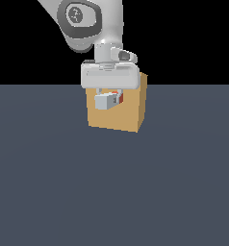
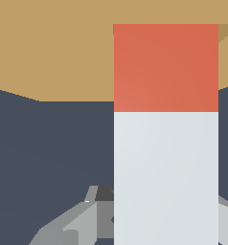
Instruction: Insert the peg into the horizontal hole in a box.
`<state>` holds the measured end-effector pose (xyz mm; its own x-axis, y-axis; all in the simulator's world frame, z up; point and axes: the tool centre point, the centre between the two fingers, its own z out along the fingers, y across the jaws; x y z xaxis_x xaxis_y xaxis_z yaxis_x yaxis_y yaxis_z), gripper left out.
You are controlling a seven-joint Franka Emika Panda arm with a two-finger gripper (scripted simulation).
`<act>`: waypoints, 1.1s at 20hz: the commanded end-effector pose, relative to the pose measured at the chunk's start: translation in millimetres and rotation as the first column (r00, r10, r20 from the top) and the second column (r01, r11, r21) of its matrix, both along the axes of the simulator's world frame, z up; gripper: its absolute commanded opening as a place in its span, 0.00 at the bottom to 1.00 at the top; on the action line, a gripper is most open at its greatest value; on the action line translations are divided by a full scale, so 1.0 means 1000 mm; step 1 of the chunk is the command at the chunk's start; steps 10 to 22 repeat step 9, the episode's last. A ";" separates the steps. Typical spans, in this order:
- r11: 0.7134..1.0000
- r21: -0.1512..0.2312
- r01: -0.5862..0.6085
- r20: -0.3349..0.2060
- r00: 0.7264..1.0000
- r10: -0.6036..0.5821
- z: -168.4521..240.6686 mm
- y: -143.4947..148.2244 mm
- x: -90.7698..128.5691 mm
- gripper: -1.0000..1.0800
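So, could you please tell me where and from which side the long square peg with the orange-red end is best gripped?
On its pale grey-white section, well behind the orange-red tip, with the fingers pressing its two flat opposite sides from above. The long square-section peg lies horizontal with its orange-red end at the plain tan-orange box, so that end must stay free to enter. The grey-white gripper appears to hold it this way already.

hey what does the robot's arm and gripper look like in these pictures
The arm is glossy white with rounded segments and a dark grey joint cap showing a round mark. The gripper has a wide, boxy white body and short pale grey fingers. No cables show.
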<state>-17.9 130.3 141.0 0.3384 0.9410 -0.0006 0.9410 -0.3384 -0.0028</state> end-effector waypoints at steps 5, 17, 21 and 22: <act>1.000 0.001 0.002 0.005 1.000 -0.002 0.003 0.025 0.012 0.00; 1.000 0.001 0.002 0.005 1.000 -0.002 0.003 0.029 0.013 0.00; 1.000 0.001 0.002 0.005 1.000 -0.002 0.003 0.029 0.013 0.00; 1.000 0.001 0.002 0.005 1.000 -0.002 0.003 0.029 0.013 0.00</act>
